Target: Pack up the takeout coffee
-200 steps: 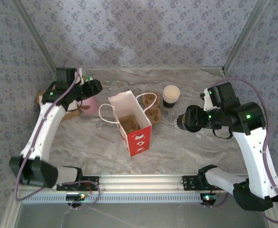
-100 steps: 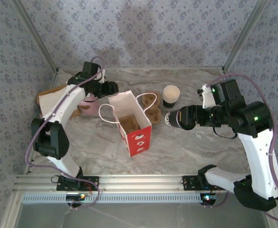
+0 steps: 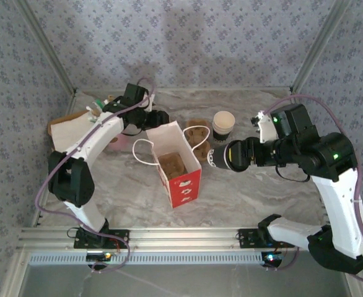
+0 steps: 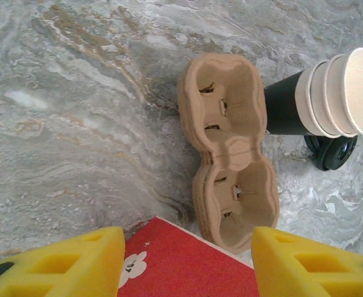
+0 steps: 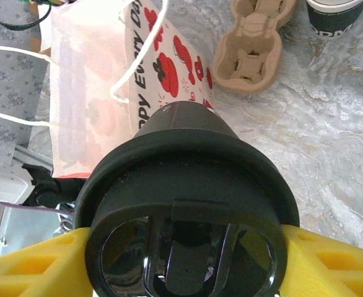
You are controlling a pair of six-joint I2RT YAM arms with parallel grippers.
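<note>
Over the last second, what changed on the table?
Left gripper swung in from the far left to the far edge of the red bag, jaws part shut. Right gripper carried the lidded black cup left toward the bag. Bag, cardboard carrier and cup stack roughly stayed put.

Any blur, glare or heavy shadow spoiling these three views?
Top external: soft even light, faint shadows on the back wall, sharp. Left wrist: cup carrier crisp, yellow fingers slightly soft. Right wrist: lidded black cup looms close, pale reflections on its lid.
</note>
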